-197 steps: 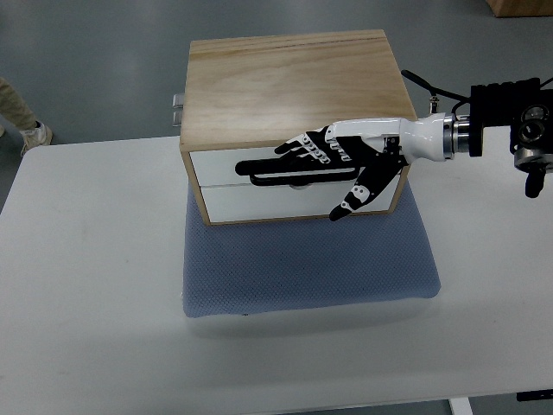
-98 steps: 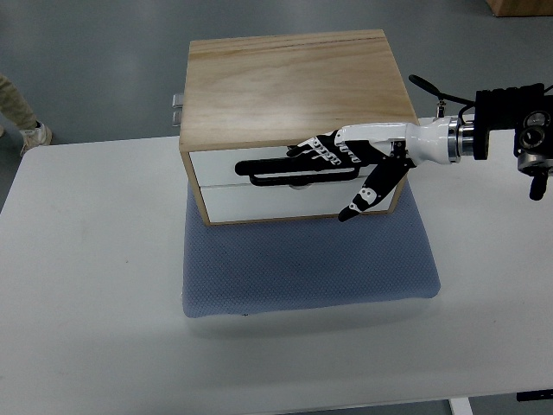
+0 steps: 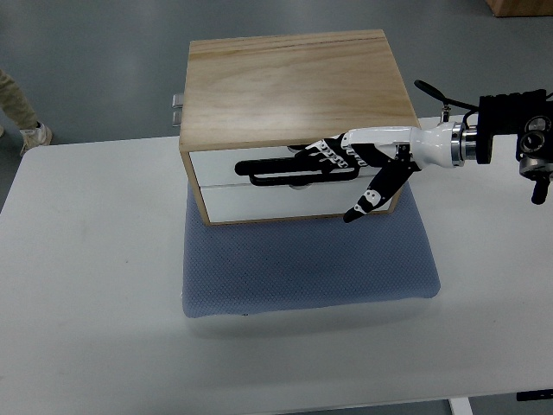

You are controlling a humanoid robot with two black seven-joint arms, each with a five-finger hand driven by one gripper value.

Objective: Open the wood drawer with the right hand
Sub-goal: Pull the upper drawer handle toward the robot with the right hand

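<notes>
A wooden drawer box (image 3: 294, 82) stands on a blue-grey mat (image 3: 307, 268) on the white table (image 3: 86, 285). It has two white drawer fronts. The upper drawer (image 3: 216, 166) carries a long black handle (image 3: 268, 173), and both drawers look closed. My right hand (image 3: 333, 160) reaches in from the right. Its fingers (image 3: 318, 154) lie stretched over the right part of the handle, touching it. Its thumb (image 3: 367, 201) points down across the lower drawer front (image 3: 259, 201). The hand is open, not closed around the handle. The left arm is out of view.
A metal fitting (image 3: 177, 104) sticks out from the box's left side. A person's leg and shoe (image 3: 30, 130) show at the far left on the floor. A cardboard box corner (image 3: 518, 7) is at the top right.
My right hand has slid right and slightly down, staying over the handle. The drawers have not moved.
</notes>
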